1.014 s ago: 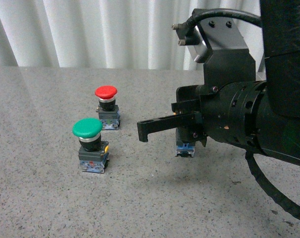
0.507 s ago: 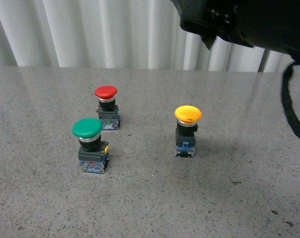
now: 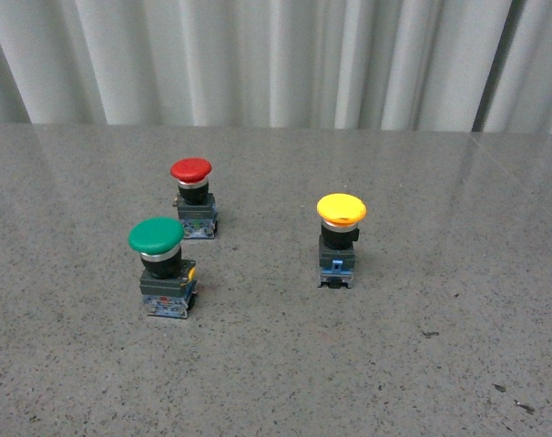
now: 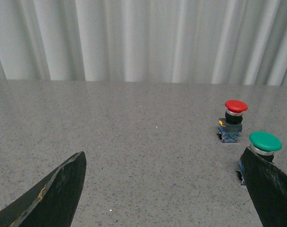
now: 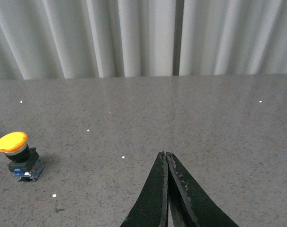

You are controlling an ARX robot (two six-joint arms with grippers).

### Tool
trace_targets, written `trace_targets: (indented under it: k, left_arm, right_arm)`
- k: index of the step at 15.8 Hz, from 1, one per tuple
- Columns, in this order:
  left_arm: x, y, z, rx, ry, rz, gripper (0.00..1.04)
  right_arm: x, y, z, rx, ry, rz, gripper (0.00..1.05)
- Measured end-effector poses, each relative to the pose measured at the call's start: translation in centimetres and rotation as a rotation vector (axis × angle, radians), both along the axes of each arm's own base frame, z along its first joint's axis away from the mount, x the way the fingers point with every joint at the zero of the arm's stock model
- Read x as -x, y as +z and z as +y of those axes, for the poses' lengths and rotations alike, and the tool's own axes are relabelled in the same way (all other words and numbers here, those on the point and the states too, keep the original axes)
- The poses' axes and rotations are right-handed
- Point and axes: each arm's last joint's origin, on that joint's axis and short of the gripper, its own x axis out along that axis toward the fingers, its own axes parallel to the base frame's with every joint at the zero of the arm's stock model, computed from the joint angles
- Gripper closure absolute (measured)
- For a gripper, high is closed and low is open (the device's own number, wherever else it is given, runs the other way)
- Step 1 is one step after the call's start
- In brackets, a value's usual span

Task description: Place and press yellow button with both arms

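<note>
Yellow button [image 3: 341,238] upright; green button [image 4: 262,147] partly behind left end effector [image 4: 165,189].

left gripper [image 4: 162,189]: jaws spread wide, empty | right gripper [image 5: 166,158]: jaws pressed together, empty

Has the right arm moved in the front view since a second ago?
Yes. It covered the yellow button then; now it is gone from the front view, withdrawn with the right gripper shut.

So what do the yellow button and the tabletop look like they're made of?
The yellow button: the cap looks like glossy moulded plastic with a soft highlight on top, over a silvery, possibly metal, ring and a dark plastic block base. The tabletop: grey speckled stone or a stone-look laminate, semi-polished, since it faintly reflects the curtain.
</note>
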Motion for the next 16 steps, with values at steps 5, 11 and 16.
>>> trace_targets:
  k: [5, 11, 16]
  left_arm:
    - [0.0, 0.0, 0.0, 0.000, 0.000, -0.001, 0.07]
    - [0.0, 0.0, 0.0, 0.000, 0.000, 0.000, 0.07]
    - [0.0, 0.0, 0.0, 0.000, 0.000, 0.001, 0.07]
  right_arm:
    - [1.9, -1.3, -2.6, 0.008, 0.012, -0.084, 1.03]
    - [2.7, -2.7, -2.6, 0.012, 0.016, -0.089, 1.03]
    - [4.0, -3.9, -2.6, 0.013, 0.016, -0.096, 1.03]
